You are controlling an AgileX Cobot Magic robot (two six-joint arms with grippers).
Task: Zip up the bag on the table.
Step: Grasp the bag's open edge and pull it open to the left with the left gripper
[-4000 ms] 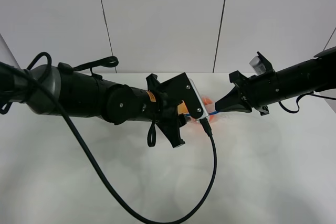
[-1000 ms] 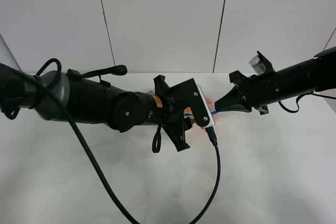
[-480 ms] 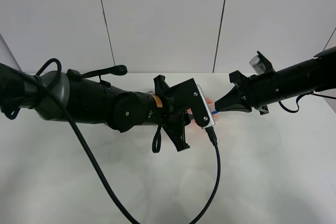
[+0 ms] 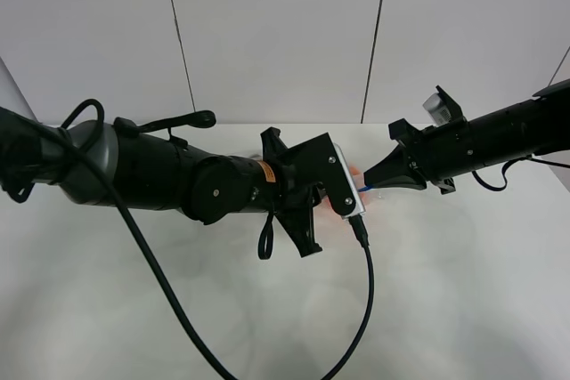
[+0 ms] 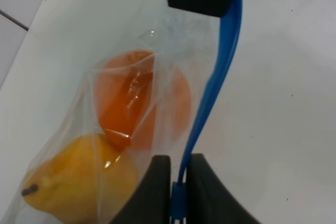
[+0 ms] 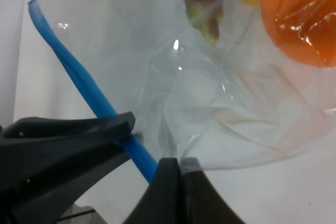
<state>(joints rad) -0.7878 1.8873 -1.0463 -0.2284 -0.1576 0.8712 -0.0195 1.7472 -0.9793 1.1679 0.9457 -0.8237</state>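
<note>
The bag (image 5: 131,129) is clear crinkly plastic, with an orange and a yellow fruit showing through it. It lies on the white table (image 4: 445,291), and in the exterior view only a small orange patch of the bag (image 4: 354,173) shows between the two arms. My left gripper (image 5: 178,182) is shut on the blue zipper strip (image 5: 215,82). My right gripper (image 6: 175,169) is shut on the same blue strip (image 6: 79,77) farther along, close to the left one. A purple item (image 6: 202,3) also shows inside the bag.
A black cable (image 4: 367,291) hangs from the left wrist camera and loops over the table's front. The bulky left arm (image 4: 178,180) spans the left half of the table. The right arm (image 4: 499,140) reaches in from the right edge. Grey wall panels stand behind.
My left gripper's jaws have closed onto the blue zipper strip. Earlier, that arm shifted a little right toward the bag. The right arm has held still.
</note>
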